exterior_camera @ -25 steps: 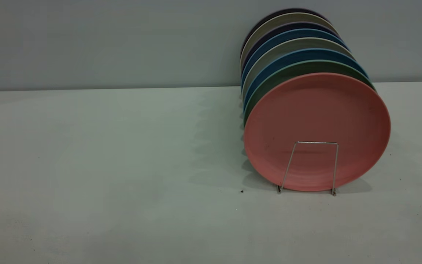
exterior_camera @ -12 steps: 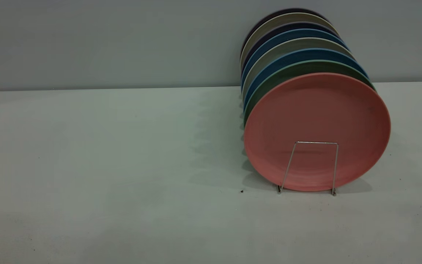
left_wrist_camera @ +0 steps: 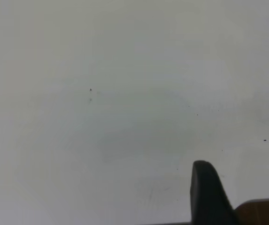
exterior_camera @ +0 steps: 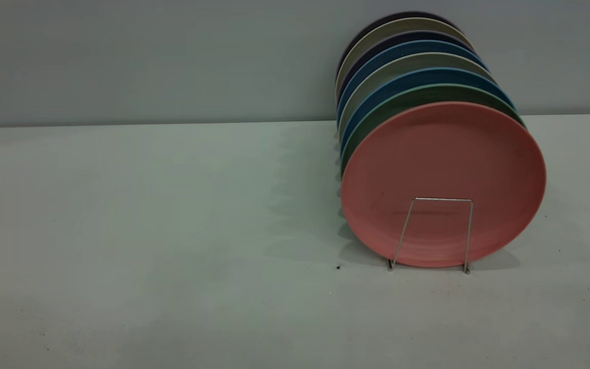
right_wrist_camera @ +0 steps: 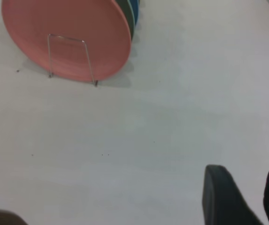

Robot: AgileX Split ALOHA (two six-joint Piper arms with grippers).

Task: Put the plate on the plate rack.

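The salmon-pink plate [exterior_camera: 443, 164] stands upright on edge in the front slot of the silver wire plate rack [exterior_camera: 441, 199], right of the table's middle. One squared loop of the rack crosses the plate's lower face. The right wrist view shows the plate [right_wrist_camera: 68, 23] and the rack loop [right_wrist_camera: 66, 37] from a distance. My right gripper [right_wrist_camera: 251, 187] is open and empty, well away from the rack over bare table. My left gripper [left_wrist_camera: 242, 183] is open and empty over bare table. Neither gripper shows in the exterior view.
Behind the pink plate stand a teal-green plate [exterior_camera: 418, 92], a blue plate [exterior_camera: 413, 76] and several more plates, filling the rack back to the wall. The pale table [exterior_camera: 172, 230] spreads left and in front of the rack.
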